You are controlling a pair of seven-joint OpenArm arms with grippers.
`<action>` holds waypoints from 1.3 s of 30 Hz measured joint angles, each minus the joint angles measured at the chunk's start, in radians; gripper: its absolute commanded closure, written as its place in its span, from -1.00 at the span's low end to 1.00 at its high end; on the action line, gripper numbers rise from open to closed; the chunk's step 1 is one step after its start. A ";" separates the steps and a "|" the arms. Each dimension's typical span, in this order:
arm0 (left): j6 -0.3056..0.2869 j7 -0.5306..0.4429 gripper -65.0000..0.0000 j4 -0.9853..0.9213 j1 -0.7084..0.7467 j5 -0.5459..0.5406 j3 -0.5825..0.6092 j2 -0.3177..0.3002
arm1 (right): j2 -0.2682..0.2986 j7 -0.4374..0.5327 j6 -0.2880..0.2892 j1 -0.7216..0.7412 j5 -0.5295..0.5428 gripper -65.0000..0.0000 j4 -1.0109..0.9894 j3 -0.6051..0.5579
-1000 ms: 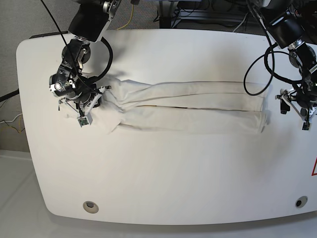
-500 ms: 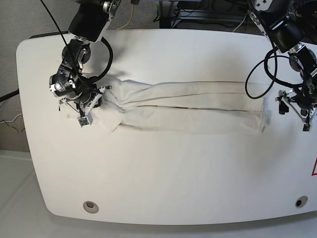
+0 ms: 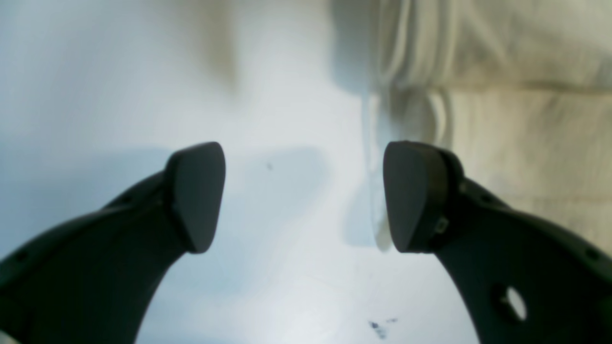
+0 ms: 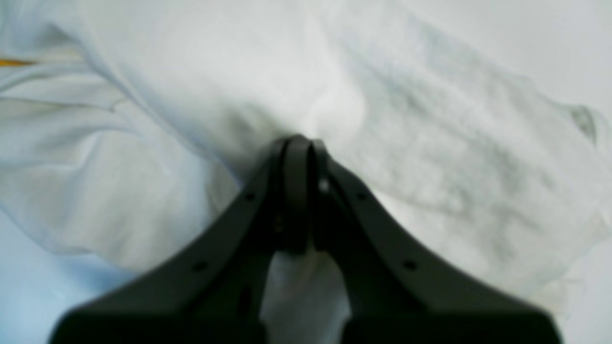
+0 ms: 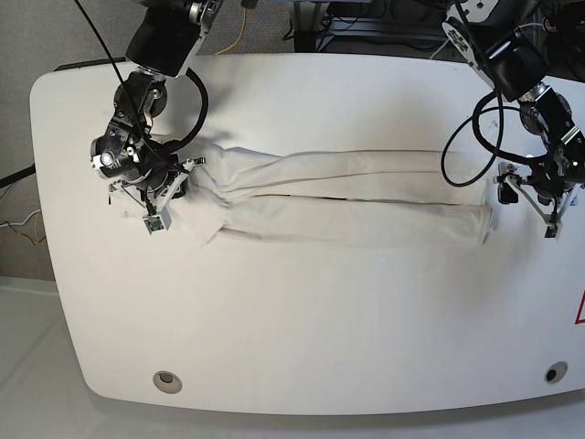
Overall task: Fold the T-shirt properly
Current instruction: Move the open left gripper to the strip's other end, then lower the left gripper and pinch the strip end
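Note:
The white T-shirt [image 5: 347, 197] lies on the white table [image 5: 302, 320], folded lengthwise into a long strip that runs left to right; its print is hidden. My right gripper [image 5: 157, 208] is at the strip's bunched left end, shut on a pinch of the cloth. In the right wrist view the right gripper [image 4: 300, 148] has its jaws closed in the T-shirt [image 4: 430, 119]. My left gripper [image 5: 523, 203] is at the strip's right end. In the left wrist view the left gripper [image 3: 303, 196] is open, with the T-shirt [image 3: 516, 124] edge beside the right fingertip [image 3: 406, 196].
Two round holes [image 5: 166, 380] [image 5: 555, 372] sit near the table's front edge. A red mark [image 5: 579, 311] is at the right edge. Cables and equipment [image 5: 366, 23] lie beyond the far edge.
My left gripper has moved left and slightly down toward the strip's right end. The right gripper and the shirt's left end have stayed put.

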 measured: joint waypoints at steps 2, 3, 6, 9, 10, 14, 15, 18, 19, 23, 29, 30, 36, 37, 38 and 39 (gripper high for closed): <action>0.000 0.030 -0.47 0.002 -0.012 0.000 0.000 -0.001 | 0.000 0.009 0.000 -0.003 0.000 1.00 0.000 0.000; 0.000 0.053 -0.47 0.002 -0.018 0.000 -0.002 0.000 | 0.000 0.011 0.000 -0.005 0.000 1.00 0.000 0.000; 0.000 0.092 -0.47 0.002 -0.036 0.000 -0.002 0.000 | 0.000 0.011 0.000 -0.005 0.000 1.00 0.000 0.000; 0.000 0.117 -0.47 0.005 -0.058 0.000 -0.002 -0.001 | 0.001 0.011 0.000 -0.006 0.001 1.00 0.000 0.000; 0.000 0.123 -0.47 0.013 -0.065 0.000 -0.003 -0.001 | 0.002 0.011 0.000 -0.006 0.003 1.00 0.000 -0.001; 0.000 0.149 -0.47 0.074 -0.078 -0.004 -0.002 0.000 | 0.002 0.011 0.000 -0.006 0.003 1.00 0.000 -0.002; 0.000 0.164 -0.47 0.091 -0.081 -0.004 -0.002 0.000 | 0.002 0.011 0.000 -0.006 0.003 1.00 0.000 -0.002; 0.001 0.177 -0.47 0.122 -0.087 0.005 -0.002 0.010 | 0.002 0.011 0.000 -0.006 0.003 1.00 0.000 -0.002; 0.000 0.177 -0.47 0.129 -0.089 0.004 -0.003 0.018 | 0.002 0.011 0.000 -0.006 0.003 1.00 0.000 -0.002; 0.000 0.177 -0.47 0.134 -0.090 -0.001 0.004 0.048 | 0.002 0.011 0.000 -0.006 0.003 1.00 0.000 -0.002; 0.000 0.177 -0.47 0.133 -0.089 -0.007 0.002 0.062 | 0.002 0.014 -0.001 -0.008 0.003 1.00 0.000 -0.002; 0.000 0.177 -0.47 0.133 -0.089 -0.016 0.001 0.062 | 0.002 0.014 -0.003 -0.008 0.003 1.00 0.000 -0.002; 0.000 0.177 -0.47 0.133 -0.083 -0.087 0.000 0.069 | 0.003 0.032 -0.004 -0.019 0.013 1.00 0.000 -0.002; 0.000 0.177 -0.47 0.133 -0.082 -0.101 0.002 0.071 | 0.003 0.035 -0.004 -0.020 0.013 1.00 0.000 -0.002; 0.000 0.177 -0.47 0.133 -0.082 -0.110 0.003 0.073 | 0.004 0.035 -0.004 -0.020 0.013 1.00 0.000 -0.002; 0.000 0.177 -0.47 0.132 -0.082 -0.115 0.005 0.073 | 0.004 0.034 -0.004 -0.020 0.013 1.00 0.000 -0.002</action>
